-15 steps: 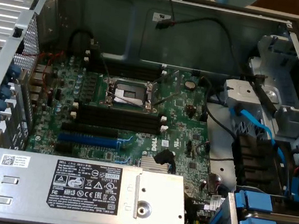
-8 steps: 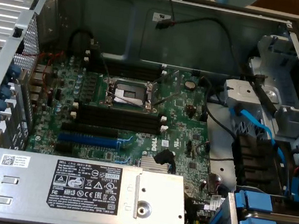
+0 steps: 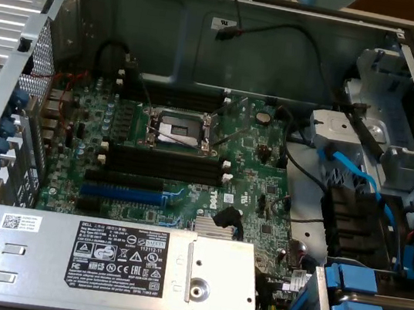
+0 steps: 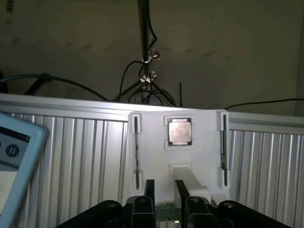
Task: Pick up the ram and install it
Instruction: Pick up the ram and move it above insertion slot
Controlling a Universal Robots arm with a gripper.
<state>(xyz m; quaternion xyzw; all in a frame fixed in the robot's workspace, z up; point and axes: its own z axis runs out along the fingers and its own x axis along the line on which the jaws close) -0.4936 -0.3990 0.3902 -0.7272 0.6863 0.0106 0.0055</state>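
My gripper (image 4: 165,186) hangs over a white holder (image 4: 199,128) and its two dark fingers (image 4: 149,190) stand apart, open. Low in the gap between them shows a patch of green circuit board; I cannot tell whether the fingers touch it. The holder also carries a square processor chip (image 4: 179,131) and two thin dark sticks of ram on edge in its side slots (image 4: 137,156). In the exterior view the open computer case shows the green motherboard (image 3: 255,201). Its long black memory slots (image 3: 166,166) with white end clips are bare.
On the motherboard are a processor socket (image 3: 180,129), blue expansion slots (image 3: 128,190) and a power-supply box (image 3: 128,264) at the front. A drive cage with blue cables (image 3: 358,185) fills the exterior view's right. A pale blue device (image 4: 19,156) lies beside the holder on ribbed metal.
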